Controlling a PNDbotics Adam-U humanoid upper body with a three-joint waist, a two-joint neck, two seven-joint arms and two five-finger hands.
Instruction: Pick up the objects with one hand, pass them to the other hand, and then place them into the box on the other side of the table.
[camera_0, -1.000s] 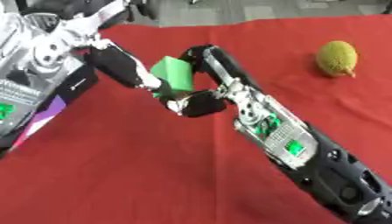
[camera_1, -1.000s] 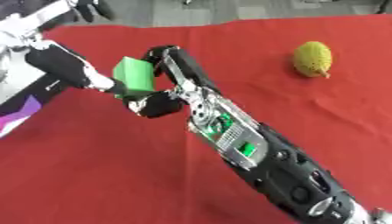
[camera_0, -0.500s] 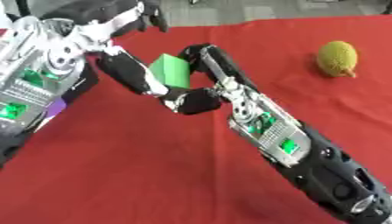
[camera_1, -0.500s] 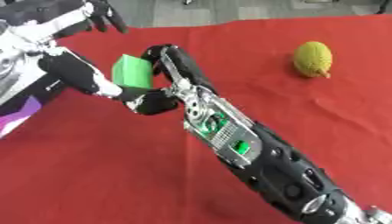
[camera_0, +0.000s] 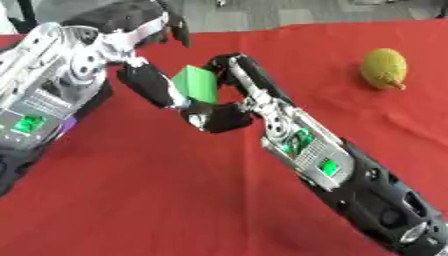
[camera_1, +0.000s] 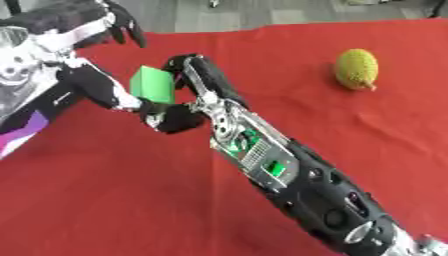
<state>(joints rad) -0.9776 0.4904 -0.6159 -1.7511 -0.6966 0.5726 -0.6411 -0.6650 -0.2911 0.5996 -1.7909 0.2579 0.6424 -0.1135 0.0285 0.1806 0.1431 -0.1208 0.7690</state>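
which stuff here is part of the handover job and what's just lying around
In the job:
- green block, held in the right hand
- right hand
- left hand
- yellow-green fruit, probably next to pick

Lying about:
- red cloth
- purple thing at the left edge, cannot tell what it is

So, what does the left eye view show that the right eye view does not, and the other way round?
Only the left eye view shows more of the left arm's silver casing, with its green light. Only the right eye view shows more red cloth right of the yellow bumpy fruit. Both show the green block between the left hand and the right hand, whose fingers curl round it.
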